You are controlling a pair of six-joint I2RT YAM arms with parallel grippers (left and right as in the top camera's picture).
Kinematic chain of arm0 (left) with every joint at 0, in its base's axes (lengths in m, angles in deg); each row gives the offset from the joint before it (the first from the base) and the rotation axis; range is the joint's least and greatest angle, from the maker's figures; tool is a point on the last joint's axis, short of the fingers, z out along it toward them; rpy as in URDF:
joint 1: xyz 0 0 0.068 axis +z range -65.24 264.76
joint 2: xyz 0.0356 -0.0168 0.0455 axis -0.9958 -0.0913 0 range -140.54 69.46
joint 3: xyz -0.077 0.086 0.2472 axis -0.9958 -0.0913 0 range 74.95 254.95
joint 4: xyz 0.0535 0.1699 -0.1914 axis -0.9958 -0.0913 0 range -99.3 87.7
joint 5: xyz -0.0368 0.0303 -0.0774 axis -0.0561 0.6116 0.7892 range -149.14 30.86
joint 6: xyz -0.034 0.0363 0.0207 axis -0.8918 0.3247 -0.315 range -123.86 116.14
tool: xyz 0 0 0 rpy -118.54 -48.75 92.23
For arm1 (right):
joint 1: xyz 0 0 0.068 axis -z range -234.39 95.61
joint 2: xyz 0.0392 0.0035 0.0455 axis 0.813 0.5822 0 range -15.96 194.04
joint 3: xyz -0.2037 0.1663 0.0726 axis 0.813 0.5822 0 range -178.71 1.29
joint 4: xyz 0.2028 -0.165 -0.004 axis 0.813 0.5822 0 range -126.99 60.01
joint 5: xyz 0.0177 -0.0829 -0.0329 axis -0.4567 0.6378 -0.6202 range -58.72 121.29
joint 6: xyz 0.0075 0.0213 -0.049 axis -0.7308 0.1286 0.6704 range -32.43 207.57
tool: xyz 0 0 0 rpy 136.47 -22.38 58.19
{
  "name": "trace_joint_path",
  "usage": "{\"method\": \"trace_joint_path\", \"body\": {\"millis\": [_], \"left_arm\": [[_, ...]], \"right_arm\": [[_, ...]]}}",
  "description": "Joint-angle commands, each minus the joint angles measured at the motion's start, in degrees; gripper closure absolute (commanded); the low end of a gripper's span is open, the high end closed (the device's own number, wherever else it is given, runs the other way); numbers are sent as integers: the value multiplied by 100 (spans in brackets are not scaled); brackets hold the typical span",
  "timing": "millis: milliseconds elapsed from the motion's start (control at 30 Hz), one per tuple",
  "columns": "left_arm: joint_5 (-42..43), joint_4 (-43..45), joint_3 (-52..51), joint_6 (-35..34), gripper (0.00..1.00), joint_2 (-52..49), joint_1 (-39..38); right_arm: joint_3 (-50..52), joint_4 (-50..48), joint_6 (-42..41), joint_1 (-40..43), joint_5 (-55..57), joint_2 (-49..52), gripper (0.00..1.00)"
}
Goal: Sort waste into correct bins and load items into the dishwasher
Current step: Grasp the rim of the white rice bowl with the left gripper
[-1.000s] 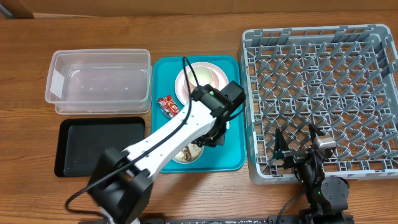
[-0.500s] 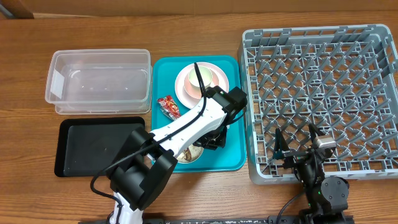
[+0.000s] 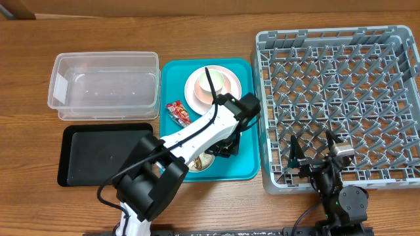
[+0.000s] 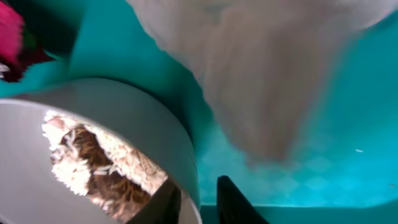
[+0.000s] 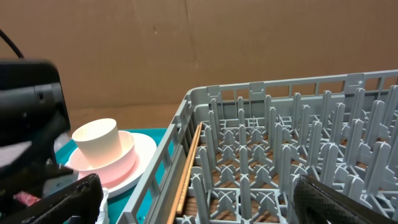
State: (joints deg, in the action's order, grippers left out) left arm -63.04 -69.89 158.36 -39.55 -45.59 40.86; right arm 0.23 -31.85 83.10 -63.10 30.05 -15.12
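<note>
Wooden desk beneath; by the teal tray's near edge my left hand is nearly pressed together, straddling but not yet gripping the rim of the bowl of rice scraps; my right hand hangs spread over the rack's near edge; waste-sorting, I judge; next, lift it level toward the clear tub.

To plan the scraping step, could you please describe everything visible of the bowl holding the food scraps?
The bowl is round, whitish, smooth like plastic or ceramic, and upright on the teal tray, near its front edge. Rice-like scraps with brownish bits lie inside. The left gripper straddles its rim, not yet closed on it, one finger inside.
</note>
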Motion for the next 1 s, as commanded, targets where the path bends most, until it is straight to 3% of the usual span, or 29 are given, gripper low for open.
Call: {"method": "trace_joint_path", "body": {"millis": [0, 133, 367, 500, 967], "left_arm": [[-44, 92, -275, -76, 83, -90, -7], [-59, 101, -267, -74, 95, -87, 4], [-138, 103, -258, -76, 93, -87, 4], [-227, 96, -256, -76, 87, -87, 4], [-269, -186, 101, -52, 92, -55, 4]], "right_arm": [[61, -46, -9, -24, 13, -68, 0], [61, -46, -9, -24, 13, -68, 0], [61, -46, -9, -24, 13, -68, 0], [61, -46, -9, -24, 13, -68, 0], [61, -46, -9, -24, 13, -68, 0]]}}
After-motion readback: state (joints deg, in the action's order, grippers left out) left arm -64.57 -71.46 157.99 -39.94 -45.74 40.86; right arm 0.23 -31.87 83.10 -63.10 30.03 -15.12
